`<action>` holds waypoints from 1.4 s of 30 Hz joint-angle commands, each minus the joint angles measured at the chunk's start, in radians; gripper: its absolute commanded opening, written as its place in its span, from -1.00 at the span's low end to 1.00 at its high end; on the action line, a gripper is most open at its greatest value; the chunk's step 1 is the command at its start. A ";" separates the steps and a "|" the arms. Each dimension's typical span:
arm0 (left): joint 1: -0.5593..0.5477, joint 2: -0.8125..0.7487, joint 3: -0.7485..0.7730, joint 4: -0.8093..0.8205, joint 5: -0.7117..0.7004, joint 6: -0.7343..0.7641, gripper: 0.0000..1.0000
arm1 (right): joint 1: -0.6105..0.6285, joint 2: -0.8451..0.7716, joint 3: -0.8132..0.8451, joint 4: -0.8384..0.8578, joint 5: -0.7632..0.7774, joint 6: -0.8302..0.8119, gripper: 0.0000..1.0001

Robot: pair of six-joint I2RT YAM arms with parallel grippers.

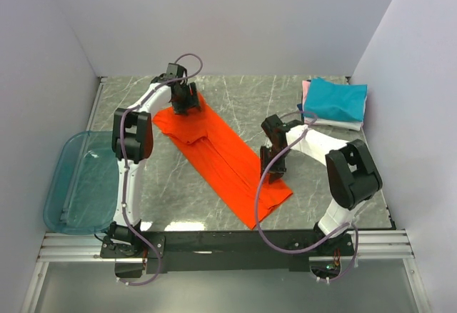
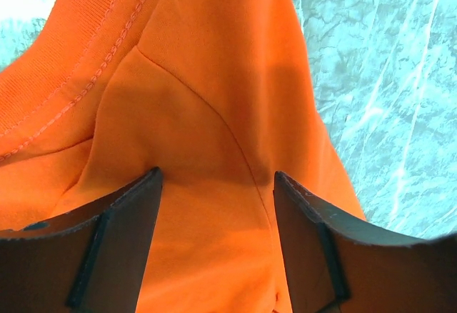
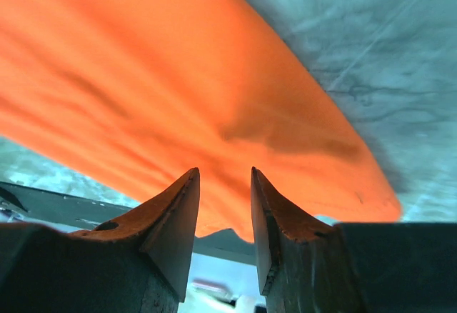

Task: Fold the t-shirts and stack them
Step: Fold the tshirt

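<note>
Lying flat as a long diagonal band from upper left of centre to lower right of centre in the top view, the orange-red t-shirt [image 1: 221, 159] rests on the grey marbled table [image 1: 321, 177], well apart from the folded pile at upper right, where the teal t-shirt [image 1: 334, 98] tops the pink t-shirt [image 1: 306, 88] and the white t-shirt [image 1: 343, 123]. The left gripper [image 1: 184, 102] stands at the band's upper-left end, jaws wide apart over the cloth and pinching nothing, while the right gripper [image 1: 273, 172] hangs at the lower-right end, jaws at a narrow gap with nothing between them. The translucent bin [image 1: 78, 184] sits at the left edge.
</note>
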 commanded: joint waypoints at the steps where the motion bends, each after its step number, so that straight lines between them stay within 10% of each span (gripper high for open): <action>1: -0.006 -0.084 0.018 0.022 -0.030 0.001 0.41 | 0.005 -0.078 0.078 -0.076 0.075 -0.079 -0.16; 19: -0.003 -0.381 -0.532 0.114 0.076 -0.140 0.42 | 0.095 -0.186 -0.236 0.121 -0.054 -0.050 -0.18; 42: -0.029 -0.057 -0.320 0.085 0.033 0.012 0.42 | 0.276 -0.068 -0.244 0.220 -0.121 0.140 -0.23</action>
